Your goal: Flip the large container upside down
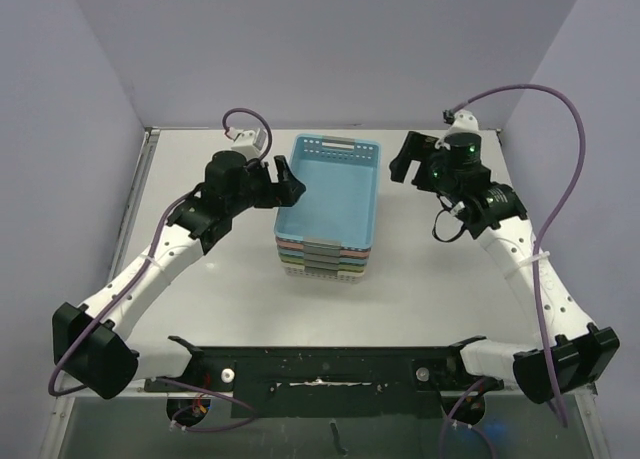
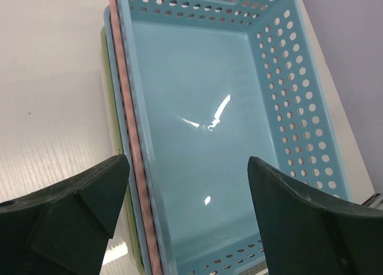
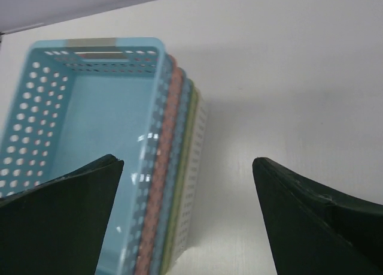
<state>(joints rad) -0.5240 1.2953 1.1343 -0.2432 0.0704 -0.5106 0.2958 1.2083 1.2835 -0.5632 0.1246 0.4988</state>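
White desk carries at its middle the light blue perforated plastic basket, upright, nested on a stack of coloured baskets. Left gripper and right gripper flank its long rims, fingers spread, holding nothing.

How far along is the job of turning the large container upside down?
Done: nothing yet. The blue container sits open side up on top of the stack of other baskets. In hand: the left tool and the right tool are open, one at each long side, gripping nothing. Left: grasp the container, lift it out and flip it over.
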